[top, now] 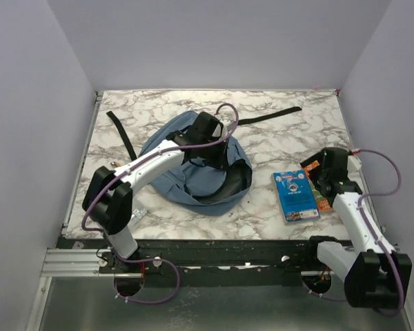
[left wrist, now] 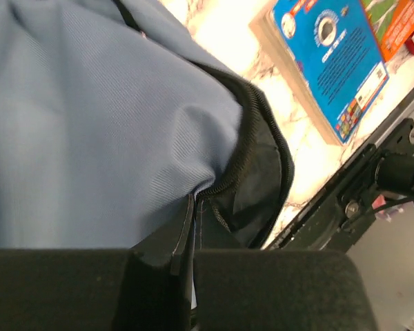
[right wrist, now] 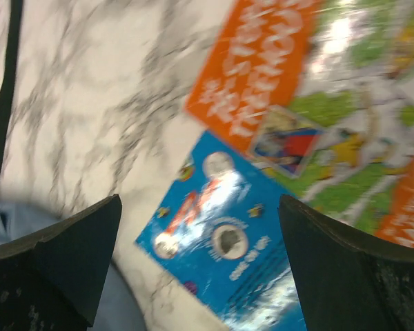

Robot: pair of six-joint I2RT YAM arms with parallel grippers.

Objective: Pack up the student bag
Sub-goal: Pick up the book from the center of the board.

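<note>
Top external view: the student bag [top: 186, 181], a slumped dusty-blue backpack, lies left of the desk's [top: 276, 131] middle, with its dark mouth gaping toward the right and near side. Your left end effector [top: 216, 153] sits on top of the bag at the rim of that mouth. Two books lie on the desk to the right of the bag, apart from it. One is a blue book [top: 295, 195] with its long axis running near to far, and the other is an orange book [top: 322, 201] touching its right edge. Your right end effector [top: 324, 169] hangs over the far end of those books, so the right arm is plainly the nearer one. The bag's mouth lies to its left.

Left wrist view: the left end effector [left wrist: 192, 238] is pinched shut on the student bag's [left wrist: 90, 124] zip edge, holding up the black-trimmed fabric so the dark interior shows. The blue book [left wrist: 331, 62] appears beyond the mouth, on the desk.

Right wrist view, blurred: the right end effector [right wrist: 203, 258] is spread wide and holds nothing. The blue book [right wrist: 214, 207] lies directly beneath the gap between its fingers, with the orange book [right wrist: 262, 69] beyond it. A corner of the bag [right wrist: 117, 307] shows at lower left. In my judgement, the coming move is the left end effector letting go of the mouth's rim, before the right one closes on anything.
</note>
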